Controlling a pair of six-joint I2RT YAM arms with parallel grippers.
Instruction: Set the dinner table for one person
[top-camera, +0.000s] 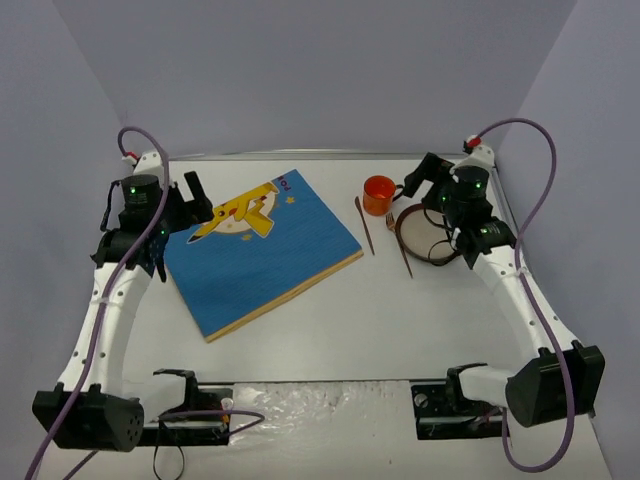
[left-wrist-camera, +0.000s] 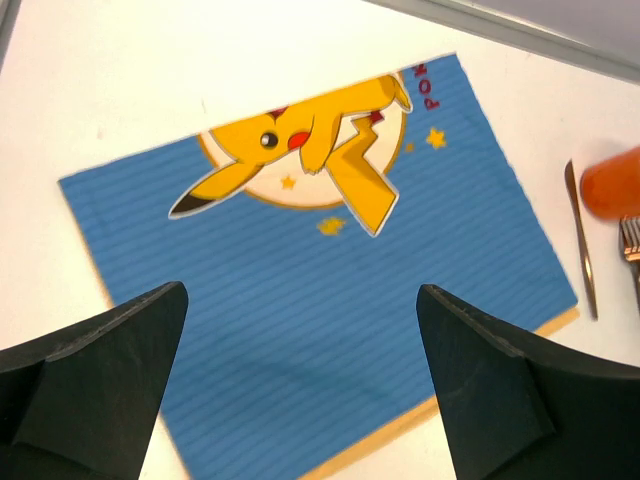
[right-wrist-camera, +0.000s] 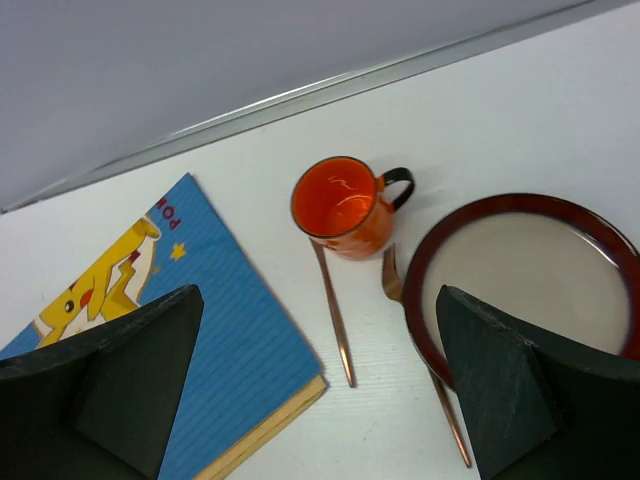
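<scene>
Hovering over the white tabletop (top-camera: 400, 330), which runs from the arm bases at the bottom of the frame to its thin metal rim (top-camera: 300, 155) at the top, both tools hold nothing. We judge the tabletop rigid, fixed and smooth: nothing to grip, only a surface that flat things may slide on.

At upper left, the left tool (left-wrist-camera: 302, 292) hangs with fingers spread wide above the blue placemat (top-camera: 265, 250), which lies askew. It looks thin and light to us, best taken at a free edge.

Right of centre sit a slim knife (top-camera: 364, 225), an orange mug (top-camera: 379, 194), a fork (top-camera: 398, 245) hard against the plate (right-wrist-camera: 530, 275), all crowded together. We reckon the cutlery lies too flat for an easy pinch. The plate looks breakable, and its rim is the place to take it.

At upper right, the right tool (right-wrist-camera: 320, 295) stands spread wide above them.

Open room lies across the lower middle of the frame. Walls close in on both sides.
</scene>
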